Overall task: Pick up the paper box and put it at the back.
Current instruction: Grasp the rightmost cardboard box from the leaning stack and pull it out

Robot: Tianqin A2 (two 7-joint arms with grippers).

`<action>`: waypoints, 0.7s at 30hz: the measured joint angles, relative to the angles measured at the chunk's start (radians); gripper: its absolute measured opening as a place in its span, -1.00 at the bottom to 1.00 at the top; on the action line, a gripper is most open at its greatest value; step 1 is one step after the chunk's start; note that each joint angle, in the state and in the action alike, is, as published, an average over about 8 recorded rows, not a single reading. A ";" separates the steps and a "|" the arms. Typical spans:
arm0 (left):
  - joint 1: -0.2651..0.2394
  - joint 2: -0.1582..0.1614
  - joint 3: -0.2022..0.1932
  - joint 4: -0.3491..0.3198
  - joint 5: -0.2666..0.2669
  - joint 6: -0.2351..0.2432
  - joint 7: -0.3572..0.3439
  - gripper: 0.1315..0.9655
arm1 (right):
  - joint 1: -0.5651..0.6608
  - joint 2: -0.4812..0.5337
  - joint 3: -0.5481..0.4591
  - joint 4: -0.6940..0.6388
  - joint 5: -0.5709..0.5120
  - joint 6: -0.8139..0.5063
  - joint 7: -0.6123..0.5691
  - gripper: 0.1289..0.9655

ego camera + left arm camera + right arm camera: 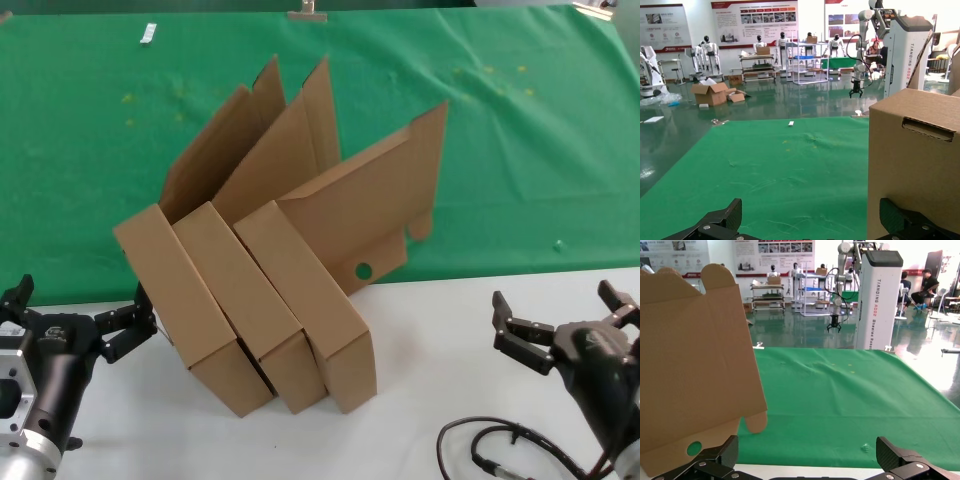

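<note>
Judging the paper box [195, 310] light, stiff, crushable, I favoured its edge; left claw [80, 325] beside it and right claw [560, 325] both gaped empty.

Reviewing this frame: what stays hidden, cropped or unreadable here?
- Head view: the insides of the three cardboard boxes are hidden by their own raised lids.
- Head view: which box is the target cannot be told; all three look alike.
- Head view: a small white item on the green cloth is too small to identify.
- Left wrist view: the left pincer is cropped by the edge.
- Right wrist view: the right pincer likewise.
</note>
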 joint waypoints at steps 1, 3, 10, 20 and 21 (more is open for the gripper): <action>0.000 0.000 0.000 0.000 0.000 0.000 0.000 1.00 | 0.000 0.000 0.000 0.000 0.000 0.000 0.000 1.00; 0.000 0.000 0.000 0.000 0.000 0.000 0.000 1.00 | 0.000 0.000 0.000 0.000 0.000 0.000 0.000 1.00; 0.000 0.000 0.000 0.000 0.000 0.000 0.000 1.00 | 0.000 0.000 0.000 0.000 0.000 0.000 0.000 1.00; 0.000 0.000 0.000 0.000 0.000 0.000 0.000 1.00 | 0.000 0.000 0.000 0.000 0.000 0.000 0.000 1.00; 0.000 0.000 0.000 0.000 0.000 0.000 0.000 1.00 | 0.000 0.000 0.000 0.000 0.000 0.000 0.000 1.00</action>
